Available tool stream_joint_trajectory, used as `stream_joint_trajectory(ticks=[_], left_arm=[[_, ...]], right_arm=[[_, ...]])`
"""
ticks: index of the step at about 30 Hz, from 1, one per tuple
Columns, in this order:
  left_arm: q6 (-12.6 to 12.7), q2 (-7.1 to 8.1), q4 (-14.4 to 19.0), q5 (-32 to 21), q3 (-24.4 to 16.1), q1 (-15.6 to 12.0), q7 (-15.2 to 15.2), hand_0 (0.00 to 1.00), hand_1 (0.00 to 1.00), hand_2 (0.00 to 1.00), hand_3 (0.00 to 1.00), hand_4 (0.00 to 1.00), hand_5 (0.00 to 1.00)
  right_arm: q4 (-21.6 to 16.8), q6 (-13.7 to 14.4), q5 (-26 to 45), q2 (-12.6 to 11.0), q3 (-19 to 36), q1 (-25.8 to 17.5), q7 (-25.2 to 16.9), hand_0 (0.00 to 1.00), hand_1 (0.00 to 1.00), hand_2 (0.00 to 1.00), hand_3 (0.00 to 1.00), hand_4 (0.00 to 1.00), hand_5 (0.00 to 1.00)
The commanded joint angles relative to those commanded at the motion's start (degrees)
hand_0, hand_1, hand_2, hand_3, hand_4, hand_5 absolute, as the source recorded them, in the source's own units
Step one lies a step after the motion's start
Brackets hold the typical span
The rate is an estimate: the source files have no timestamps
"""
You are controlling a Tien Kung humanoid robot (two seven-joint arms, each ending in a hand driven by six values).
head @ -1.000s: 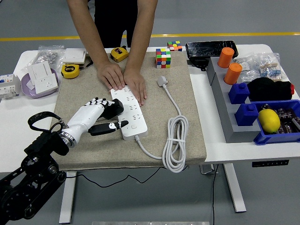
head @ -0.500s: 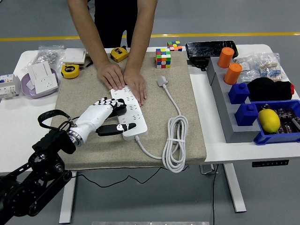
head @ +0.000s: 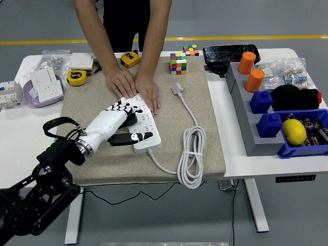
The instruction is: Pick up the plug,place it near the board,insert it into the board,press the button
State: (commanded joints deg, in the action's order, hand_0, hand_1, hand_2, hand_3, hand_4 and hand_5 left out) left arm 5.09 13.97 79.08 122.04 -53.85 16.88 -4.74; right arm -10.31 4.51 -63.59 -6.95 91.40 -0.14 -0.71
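Your left hand (head: 119,122) lies over the power strip (head: 142,123), fingers loosely spread, gripping nothing. Lower one fingertip squarely onto the button while the person's hands (head: 136,88) steady the strip.

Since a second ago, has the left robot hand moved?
Yes. The left robot hand has crept up and right over the power strip, toward the person's hands that pin its far end.
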Motion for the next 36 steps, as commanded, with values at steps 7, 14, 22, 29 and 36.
stream_joint_trajectory(ticks=[7,14,22,29,36], left_arm=[[-2.4,0.22,8.2,-3.8,-0.7,-2.9,-4.0,0.839,0.840,0.772,0.776,0.955,0.683],[-6.3,0.51,14.8,-3.1,-7.3,-10.7,-7.2,0.336,0.249,0.308,0.711,0.802,0.408],[-13.5,0.65,15.1,-1.4,-9.0,-12.3,-10.9,0.178,0.069,0.154,0.806,0.618,0.244],[-16.4,-0.13,12.0,-0.5,-6.6,-9.6,-12.3,0.156,0.050,0.142,0.901,0.484,0.154],[-16.3,-0.54,8.9,-0.1,-3.1,-5.5,-12.0,0.149,0.046,0.140,0.923,0.478,0.112]], right_arm=[[0.0,-0.1,0.0,0.0,0.1,0.3,-0.1,0.911,0.862,0.799,0.792,0.998,0.998],[0.0,0.0,0.0,0.2,0.5,0.0,0.0,0.911,0.862,0.799,0.791,0.998,0.998],[0.0,-0.1,0.0,0.3,0.5,0.2,-0.2,0.911,0.861,0.799,0.791,0.998,0.998],[0.0,0.0,-0.1,0.3,0.4,0.4,-0.1,0.911,0.860,0.799,0.791,0.998,0.998],[0.0,0.0,-0.3,0.2,0.2,0.4,0.0,0.912,0.861,0.799,0.790,0.998,0.998]])
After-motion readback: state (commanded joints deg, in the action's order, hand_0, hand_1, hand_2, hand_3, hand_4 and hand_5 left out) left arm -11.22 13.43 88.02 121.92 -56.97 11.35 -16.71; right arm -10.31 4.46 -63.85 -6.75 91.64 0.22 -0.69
